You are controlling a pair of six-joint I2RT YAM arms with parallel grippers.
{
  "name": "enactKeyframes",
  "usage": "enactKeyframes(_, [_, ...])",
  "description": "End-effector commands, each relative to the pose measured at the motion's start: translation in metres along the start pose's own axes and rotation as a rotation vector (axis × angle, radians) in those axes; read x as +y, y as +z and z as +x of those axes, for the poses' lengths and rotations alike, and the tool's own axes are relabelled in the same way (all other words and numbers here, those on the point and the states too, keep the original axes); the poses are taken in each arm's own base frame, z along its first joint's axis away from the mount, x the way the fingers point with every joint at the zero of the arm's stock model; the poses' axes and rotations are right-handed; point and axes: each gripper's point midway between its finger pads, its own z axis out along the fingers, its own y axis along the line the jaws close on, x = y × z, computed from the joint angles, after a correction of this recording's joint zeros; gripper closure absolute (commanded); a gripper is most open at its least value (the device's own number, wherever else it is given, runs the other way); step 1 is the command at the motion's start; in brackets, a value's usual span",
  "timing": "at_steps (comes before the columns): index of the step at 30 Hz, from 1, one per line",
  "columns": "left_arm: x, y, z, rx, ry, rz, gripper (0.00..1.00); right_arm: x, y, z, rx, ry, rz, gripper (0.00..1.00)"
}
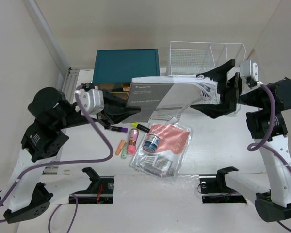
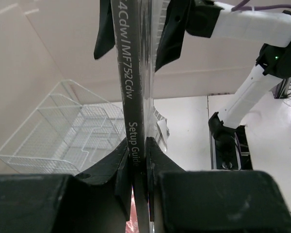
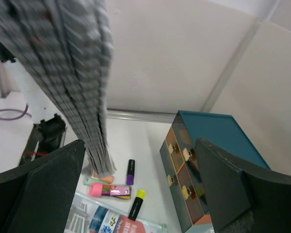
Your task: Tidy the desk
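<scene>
The big white desk [image 1: 223, 145] sits under both arms, with highlighter pens [image 1: 131, 141] and a clear bag [image 1: 162, 148] lying loose on it. A Setup Guide booklet [image 1: 155, 94] hangs in the air above them. The left gripper [image 2: 136, 155] is squeezed tight on its spine. The right gripper [image 1: 216, 92] has its fingers wide apart around the loose pages. With only one end pinched, the floppy booklet could sag, slip out and drop onto the pens.

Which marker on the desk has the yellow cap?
The black-bodied marker, rightmost in the top view; the others are purple, pink, orange and green.
</scene>
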Motion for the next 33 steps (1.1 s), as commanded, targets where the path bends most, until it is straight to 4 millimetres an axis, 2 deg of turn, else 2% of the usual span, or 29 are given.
enactKeyframes(1, [-0.011,-0.012,-0.052,-0.153,0.171,0.035,1.00,0.021,-0.002,-0.012,-0.017,-0.116,-0.133,0.00])
enactKeyframes(7, [-0.012,-0.003,-0.039,-0.147,0.165,0.069,1.00,0.042,0.000,-0.022,-0.030,-0.142,-0.230,0.00])
enactKeyframes(12, [-0.008,0.000,-0.036,-0.151,0.149,0.056,1.00,0.057,0.000,-0.033,-0.048,-0.154,-0.274,0.00])
enactKeyframes(13, [-0.007,0.000,-0.038,-0.160,0.157,0.054,1.00,0.067,-0.002,-0.034,-0.048,-0.162,-0.314,0.00])
enactKeyframes(16, [0.005,0.008,-0.038,-0.150,0.139,0.021,1.00,0.082,-0.006,-0.029,-0.033,-0.161,-0.388,0.00])
enactKeyframes(18, [0.011,0.017,-0.034,-0.130,0.123,0.024,1.00,0.087,-0.008,-0.023,-0.029,-0.158,-0.416,0.00])
enactKeyframes(20, [0.014,0.020,-0.041,-0.133,0.126,0.023,1.00,0.092,-0.009,-0.022,-0.030,-0.167,-0.446,0.00])
enactKeyframes(22, [0.020,0.028,-0.039,-0.124,0.109,0.025,1.00,0.094,-0.009,-0.015,-0.025,-0.147,-0.465,0.00])
enactKeyframes(24, [0.023,0.031,-0.044,-0.131,0.104,0.025,1.00,0.099,-0.010,-0.018,-0.032,-0.155,-0.475,0.00])
enactKeyframes(25, [0.027,0.038,-0.039,-0.122,0.097,0.026,1.00,0.100,-0.009,-0.015,-0.033,-0.143,-0.483,0.00])
enactKeyframes(30, [0.042,0.043,-0.044,-0.133,0.083,-0.034,1.00,0.101,-0.010,-0.015,-0.031,-0.125,-0.473,0.00])
enactKeyframes(32, [0.048,0.043,-0.052,-0.162,0.094,-0.066,1.00,0.106,-0.011,-0.015,-0.032,-0.114,-0.481,0.00])
enactKeyframes(33, [0.050,0.044,-0.048,-0.155,0.088,-0.074,1.00,0.106,-0.011,-0.015,-0.032,-0.114,-0.481,0.00])
